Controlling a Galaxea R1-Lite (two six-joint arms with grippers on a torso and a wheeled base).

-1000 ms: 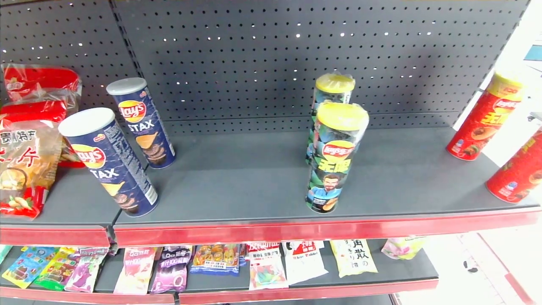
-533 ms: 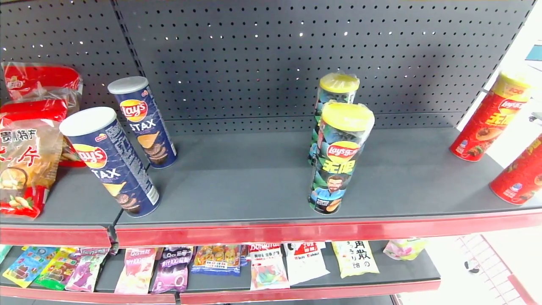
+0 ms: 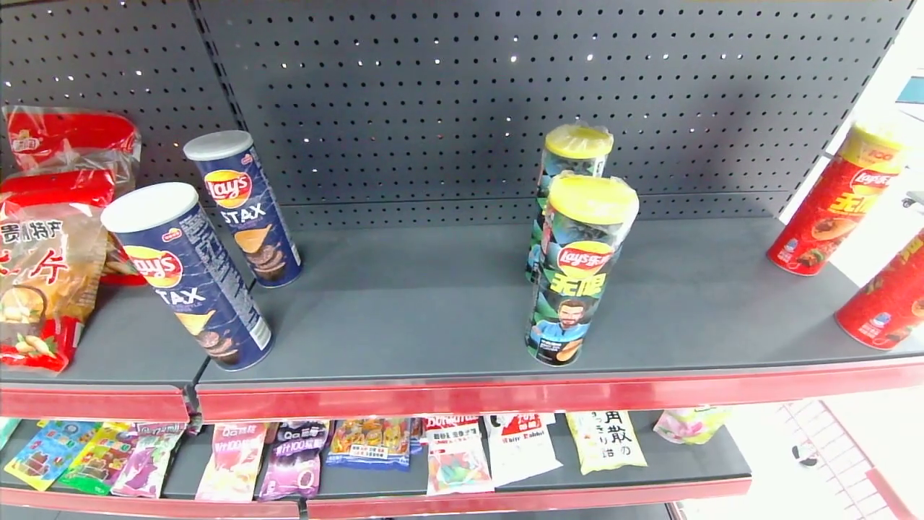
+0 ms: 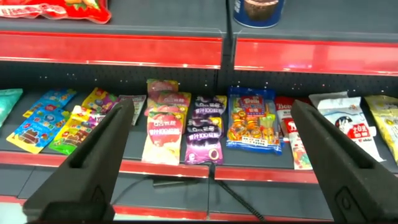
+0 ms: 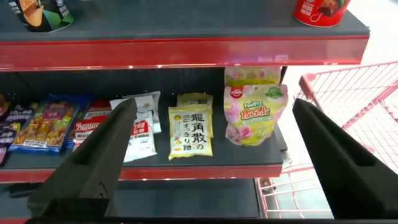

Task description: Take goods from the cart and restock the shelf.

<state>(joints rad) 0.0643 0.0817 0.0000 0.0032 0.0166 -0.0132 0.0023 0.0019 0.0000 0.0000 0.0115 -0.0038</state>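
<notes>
The grey upper shelf (image 3: 433, 310) carries two blue chip cans (image 3: 189, 278) on the left. Two yellow-lidded green cans (image 3: 577, 267) stand one behind the other in the middle, and two red cans (image 3: 830, 209) stand at the right end. My left gripper (image 4: 211, 168) is open and holds nothing; it faces the lower shelf's candy bags (image 4: 205, 127), below a blue can's base (image 4: 258, 12). My right gripper (image 5: 214, 168) is open too, level with the lower shelf's yellow bag (image 5: 189, 132). The pink wire cart (image 5: 354, 106) stands beside the shelf end.
Snack bags (image 3: 50, 267) fill the upper shelf's far left. A wide bare stretch lies between the blue and green cans, and another between green and red. The perforated back panel (image 3: 462, 108) closes the rear. Small packets (image 3: 455, 451) line the lower shelf.
The head camera shifted slightly a second ago, so the whole picture moved a little. Nothing on the shelves has moved.
</notes>
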